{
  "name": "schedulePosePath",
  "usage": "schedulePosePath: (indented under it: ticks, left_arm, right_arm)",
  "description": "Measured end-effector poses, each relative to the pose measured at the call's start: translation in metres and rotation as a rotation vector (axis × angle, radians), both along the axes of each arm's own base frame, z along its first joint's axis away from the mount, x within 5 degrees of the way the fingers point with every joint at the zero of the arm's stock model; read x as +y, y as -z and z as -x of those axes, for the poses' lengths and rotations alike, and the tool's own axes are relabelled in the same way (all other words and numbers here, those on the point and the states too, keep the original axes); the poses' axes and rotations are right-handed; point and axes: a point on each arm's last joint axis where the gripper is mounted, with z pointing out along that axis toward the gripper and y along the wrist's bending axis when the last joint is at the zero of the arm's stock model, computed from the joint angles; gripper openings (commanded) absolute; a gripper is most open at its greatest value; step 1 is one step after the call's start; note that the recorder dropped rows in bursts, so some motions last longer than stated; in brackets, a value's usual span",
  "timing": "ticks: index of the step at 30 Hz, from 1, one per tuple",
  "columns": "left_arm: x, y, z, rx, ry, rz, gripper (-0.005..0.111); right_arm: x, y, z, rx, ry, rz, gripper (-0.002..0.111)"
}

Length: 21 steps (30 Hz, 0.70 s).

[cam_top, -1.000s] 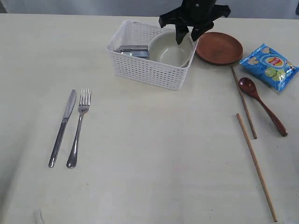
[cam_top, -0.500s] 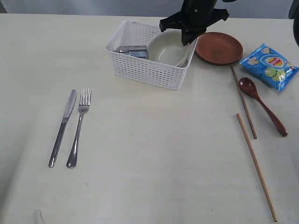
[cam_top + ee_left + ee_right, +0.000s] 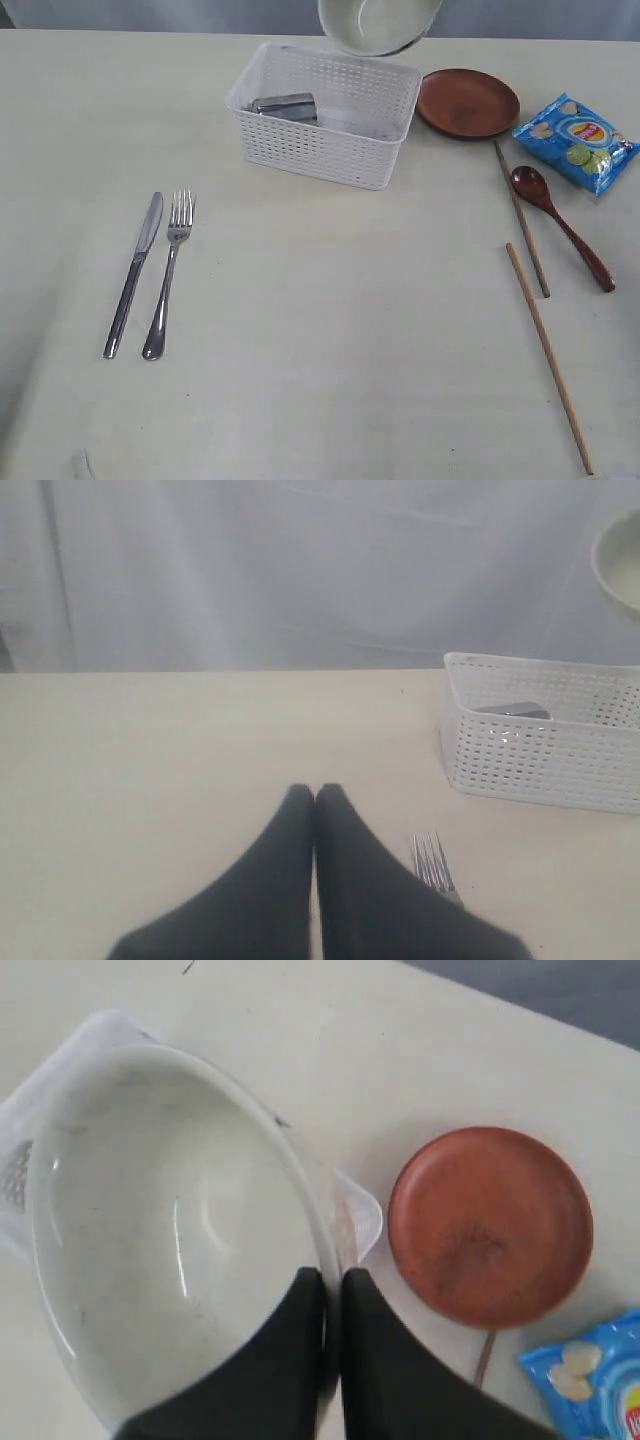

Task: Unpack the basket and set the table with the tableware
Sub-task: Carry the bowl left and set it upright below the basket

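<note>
The cream bowl (image 3: 378, 25) hangs high above the white basket (image 3: 325, 150), cut off by the top of the exterior view. My right gripper (image 3: 332, 1278) is shut on the bowl's (image 3: 170, 1230) rim, one finger inside and one outside. A steel cup (image 3: 285, 105) lies in the basket's left end. Knife (image 3: 133, 272) and fork (image 3: 169, 272) lie side by side on the table (image 3: 330, 330) at left. The brown plate (image 3: 468, 102) sits right of the basket; the wooden spoon (image 3: 560, 225) and two chopsticks (image 3: 547, 355) lie further right. My left gripper (image 3: 314, 792) is shut and empty held level out of the exterior view, short of the fork (image 3: 432, 862).
A blue chips bag (image 3: 575, 140) lies at the far right beside the plate and spoon. In the left wrist view the basket (image 3: 545, 742) stands ahead on the right, with a pale curtain behind the table.
My right gripper closed on the bowl's rim inside the basket and lifted the bowl up out of it, rising to the top of the exterior view. The left arm has not moved.
</note>
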Motion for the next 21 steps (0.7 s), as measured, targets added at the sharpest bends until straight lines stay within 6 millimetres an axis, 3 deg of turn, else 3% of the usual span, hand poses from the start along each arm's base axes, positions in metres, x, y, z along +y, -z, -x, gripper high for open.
schedulePosePath:
  ticks: [4, 8, 14, 21]
  left_arm:
    - [0.000, 0.000, 0.000, 0.000, 0.000, 0.000, 0.000]
    - [0.000, 0.000, 0.000, 0.000, 0.000, 0.000, 0.000]
    - [0.000, 0.000, 0.000, 0.000, 0.000, 0.000, 0.000]
    - [0.000, 0.000, 0.000, 0.000, 0.000, 0.000, 0.000]
  right_arm:
    - [0.005, -0.008, 0.011, 0.040, -0.063, -0.060, 0.000]
    - [0.022, 0.002, 0.021, 0.146, -0.161, -0.230, 0.000]
    - [0.033, 0.044, 0.036, 0.333, -0.229, -0.320, 0.000]
    - [0.047, 0.103, 0.071, 0.585, -0.291, -0.424, 0.000]
